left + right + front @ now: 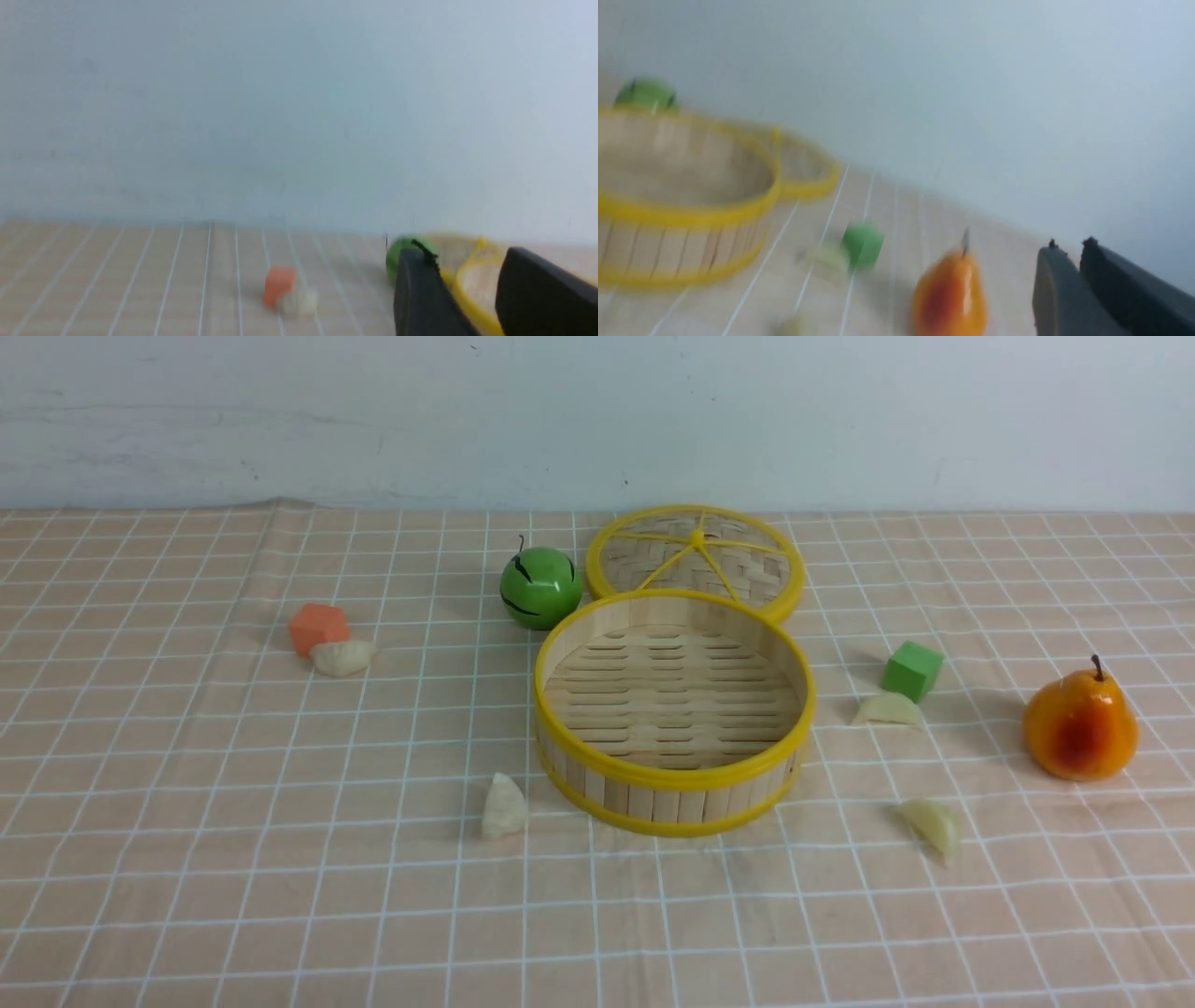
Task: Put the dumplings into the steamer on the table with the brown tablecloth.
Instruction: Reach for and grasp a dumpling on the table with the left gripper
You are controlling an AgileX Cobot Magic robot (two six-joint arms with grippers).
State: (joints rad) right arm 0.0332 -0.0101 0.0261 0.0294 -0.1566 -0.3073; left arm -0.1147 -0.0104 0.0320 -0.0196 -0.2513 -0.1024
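Dumplings (504, 807), four in all, are seen lying on the brown tablecloth (187, 896) around the steamer (672, 793). The steamer's slatted floor is bare. A woven lid (738, 569) is laid flat behind the steamer, partly hidden by its far rim.

A pear (1080, 726) is stood upright well to the steamer's right, and a green apple (539, 586) is placed just beyond its far-left rim. A green cube (912, 670) is set near the steamer's right, an orange cube (318, 628) well to its left.

Of the dumplings, one is pressed against the orange cube with its long axis crosswise. One just beside the steamer's near-left wall is pointed away from the robot. One by the green cube is laid crosswise, and one near the steamer's near right is angled diagonally.

Neither arm is caught in the front view. The left gripper (460, 261) is held high and level with its jaws parted and nothing between them. The right gripper (1068, 247) is held high and drawn narrow, its fingers side by side, gripping nothing.
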